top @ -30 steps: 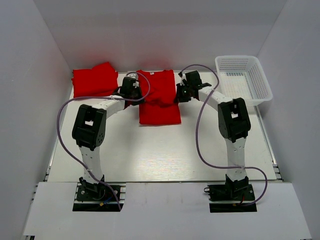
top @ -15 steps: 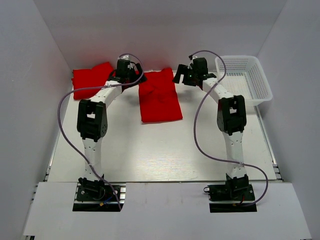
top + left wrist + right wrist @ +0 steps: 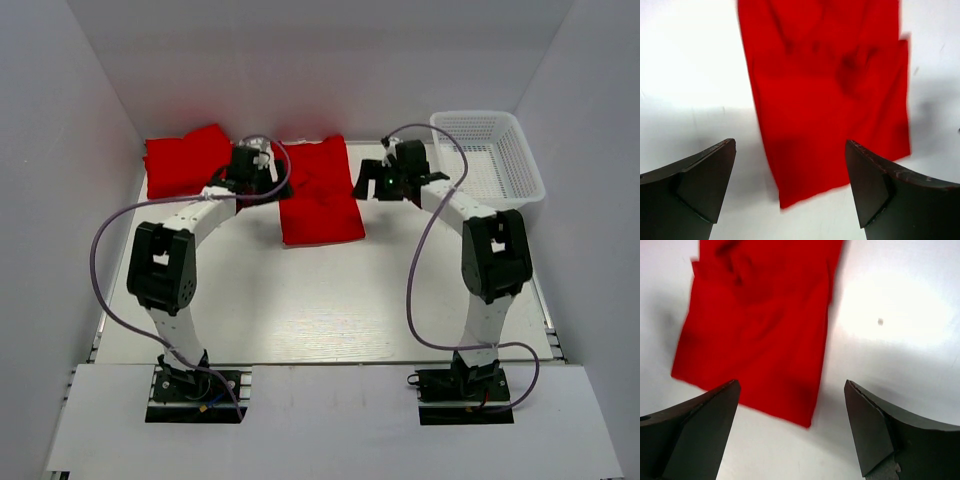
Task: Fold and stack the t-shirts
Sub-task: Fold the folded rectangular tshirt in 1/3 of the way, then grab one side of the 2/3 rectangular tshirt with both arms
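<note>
Shirt: bright red, folded into a long rectangle. The near end is smooth, the far end is creased and bunched. It lies flat at the far middle of the table, between my two grippers.
Second shirt: a folded red bundle in the far left corner, apart from the first.
Left gripper: my jaws are spread wide with nothing in them, at the shirt's left side.
Right gripper: also spread wide and empty, at the shirt's right side.
Basket: white mesh, in the far right corner, beyond my right gripper.
</note>
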Robot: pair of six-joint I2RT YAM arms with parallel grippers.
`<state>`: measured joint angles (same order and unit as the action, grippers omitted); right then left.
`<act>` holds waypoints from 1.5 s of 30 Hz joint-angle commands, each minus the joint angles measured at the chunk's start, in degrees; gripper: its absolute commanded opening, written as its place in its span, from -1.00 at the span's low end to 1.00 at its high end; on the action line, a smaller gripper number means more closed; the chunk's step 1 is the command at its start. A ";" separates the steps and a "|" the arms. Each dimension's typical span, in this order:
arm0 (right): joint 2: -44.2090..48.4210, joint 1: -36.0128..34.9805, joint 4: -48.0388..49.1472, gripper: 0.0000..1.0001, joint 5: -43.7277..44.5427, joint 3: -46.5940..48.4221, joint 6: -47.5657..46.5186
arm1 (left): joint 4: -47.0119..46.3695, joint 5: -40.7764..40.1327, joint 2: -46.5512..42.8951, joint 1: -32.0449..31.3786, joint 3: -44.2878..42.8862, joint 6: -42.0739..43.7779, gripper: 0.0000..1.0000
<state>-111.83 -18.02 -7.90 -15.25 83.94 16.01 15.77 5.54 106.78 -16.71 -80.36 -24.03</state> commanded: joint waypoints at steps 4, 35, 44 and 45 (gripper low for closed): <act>6.27 -0.61 4.29 0.81 -1.28 -12.81 -1.33 | 0.05 2.02 -7.03 -3.67 10.65 -0.13 1.00; -1.81 -1.05 5.88 0.72 -10.50 -18.29 0.78 | -1.00 -0.36 2.47 -6.32 16.28 -0.05 0.08; -3.22 -1.49 5.97 -0.10 -14.28 -18.29 1.39 | -2.23 0.79 2.47 -6.32 18.04 -0.58 -0.41; -3.22 -1.49 6.40 -0.22 -15.07 -18.37 1.48 | -2.23 0.79 2.99 -6.32 18.04 -0.58 -0.44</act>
<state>-113.12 -18.92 0.32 -27.77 66.46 17.37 11.14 5.69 107.96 -22.90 -64.12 -24.91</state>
